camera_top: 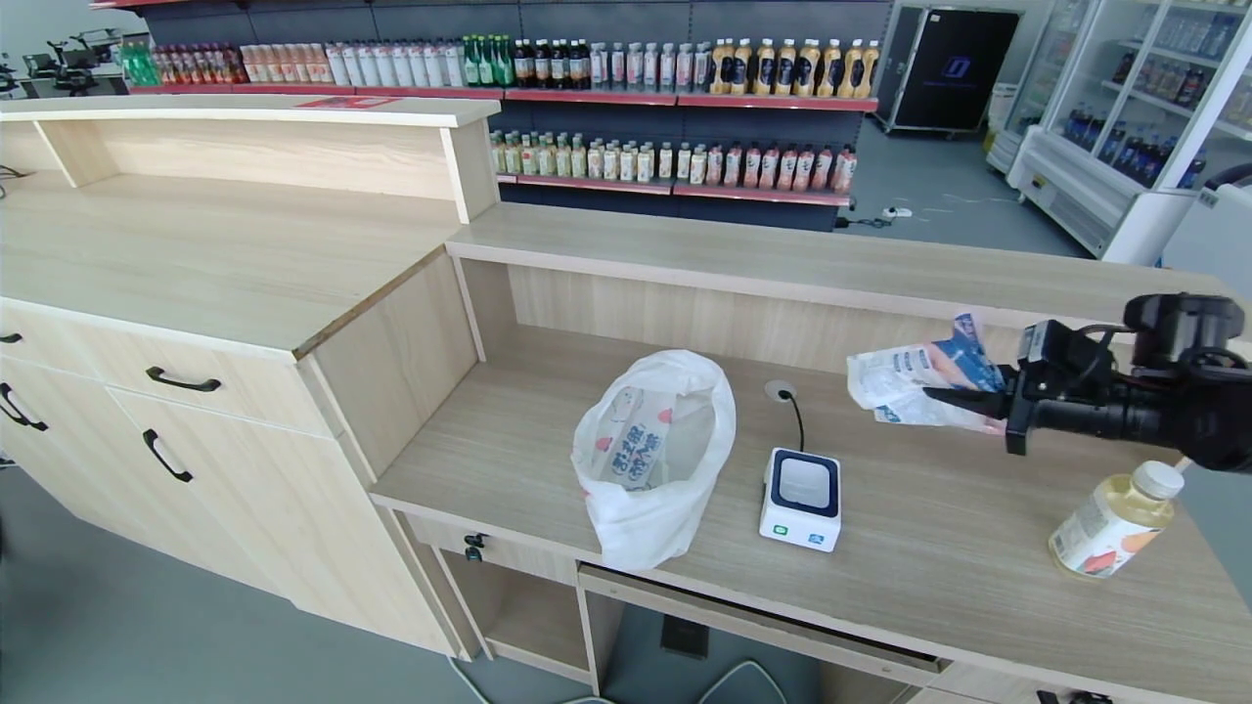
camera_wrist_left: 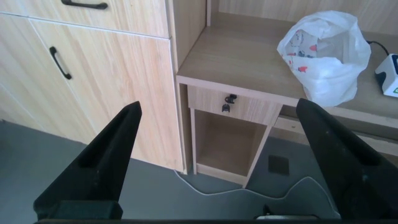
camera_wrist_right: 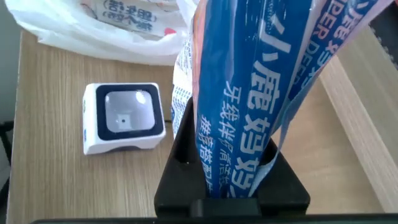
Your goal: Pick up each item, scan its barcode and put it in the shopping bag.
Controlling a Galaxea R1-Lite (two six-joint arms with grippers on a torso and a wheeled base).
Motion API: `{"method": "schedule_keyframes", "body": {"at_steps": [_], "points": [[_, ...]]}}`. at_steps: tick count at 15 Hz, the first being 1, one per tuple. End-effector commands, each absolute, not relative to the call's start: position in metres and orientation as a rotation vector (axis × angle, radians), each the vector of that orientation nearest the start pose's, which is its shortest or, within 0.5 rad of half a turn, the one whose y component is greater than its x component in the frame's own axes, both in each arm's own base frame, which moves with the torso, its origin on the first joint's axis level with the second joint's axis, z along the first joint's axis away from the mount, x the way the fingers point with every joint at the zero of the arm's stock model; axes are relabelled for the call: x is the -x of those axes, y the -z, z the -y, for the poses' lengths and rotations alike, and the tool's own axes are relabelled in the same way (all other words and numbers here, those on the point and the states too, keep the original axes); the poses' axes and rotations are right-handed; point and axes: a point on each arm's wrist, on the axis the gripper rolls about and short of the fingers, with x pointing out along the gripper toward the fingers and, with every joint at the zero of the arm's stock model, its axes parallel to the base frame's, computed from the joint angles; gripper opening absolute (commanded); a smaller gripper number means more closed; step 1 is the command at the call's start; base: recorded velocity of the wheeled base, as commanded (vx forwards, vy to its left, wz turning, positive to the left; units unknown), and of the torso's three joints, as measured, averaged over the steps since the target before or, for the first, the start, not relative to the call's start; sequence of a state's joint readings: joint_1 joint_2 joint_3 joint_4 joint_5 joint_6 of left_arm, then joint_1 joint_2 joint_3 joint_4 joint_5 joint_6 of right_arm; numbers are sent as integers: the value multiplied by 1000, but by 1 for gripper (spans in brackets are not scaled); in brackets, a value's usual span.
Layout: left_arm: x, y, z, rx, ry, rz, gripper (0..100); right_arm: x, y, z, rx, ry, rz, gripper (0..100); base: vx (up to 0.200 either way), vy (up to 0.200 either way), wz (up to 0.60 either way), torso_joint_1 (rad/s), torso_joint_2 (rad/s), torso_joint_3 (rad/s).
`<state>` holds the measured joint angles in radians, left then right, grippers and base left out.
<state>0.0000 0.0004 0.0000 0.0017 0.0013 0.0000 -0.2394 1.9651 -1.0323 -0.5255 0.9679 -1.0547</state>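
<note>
Head view: the right gripper [camera_top: 963,399] is pinching a limp blue-and-white packet of dental floss picks above the desk [camera_top: 939,587], between the scanner [camera_top: 801,498] and the back ledge [camera_top: 782,256]. The shopping bag [camera_top: 653,460] is standing open just beside the scanner, nothing inside yet. A bottle [camera_top: 1115,523] is standing near the right arm; a low sweep is likely to knock it.

Left wrist view: the left gripper [camera_wrist_left: 219,118] is hanging off the desk edge over the floor, fingers spread wide and holding nothing.

Right wrist view: the packet is drooping past the fingers, so it is risking a slip, or a barcode turned away from the scanner window. Room is lying open over bare wood toward the scanner; the ledge wall is hemming the far side, and the bag's soft mouth may be folding shut.
</note>
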Motion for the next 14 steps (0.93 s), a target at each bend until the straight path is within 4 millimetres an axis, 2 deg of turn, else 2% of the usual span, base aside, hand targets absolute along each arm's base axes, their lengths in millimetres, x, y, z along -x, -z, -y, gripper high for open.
{"method": "schedule_keyframes", "body": {"at_steps": [1,4,5,7,9,11,14], "points": [[23,-75,0,0,-2,-2,100,-291,-189,105,737,-548,-6,0,0,0,0,0,0,0],[23,-75,0,0,-2,-2,100,-247,-168,121,662,-465,-124,0,0,0,0,0,0,0],[23,-75,0,0,-2,-2,100,-236,-166,125,639,-443,-156,0,0,0,0,0,0,0],[23,-75,0,0,-2,-2,100,-232,-174,125,643,-429,-153,0,0,0,0,0,0,0],[23,-75,0,0,-2,-2,100,-235,-180,121,649,-410,-155,0,0,0,0,0,0,0],[23,-75,0,0,-2,-2,100,-242,-191,105,680,-351,-165,0,0,0,600,2,5,0],[23,-75,0,0,-2,-2,100,-271,-201,46,579,-260,-126,0,0,0,600,-5,2,-2]]}}
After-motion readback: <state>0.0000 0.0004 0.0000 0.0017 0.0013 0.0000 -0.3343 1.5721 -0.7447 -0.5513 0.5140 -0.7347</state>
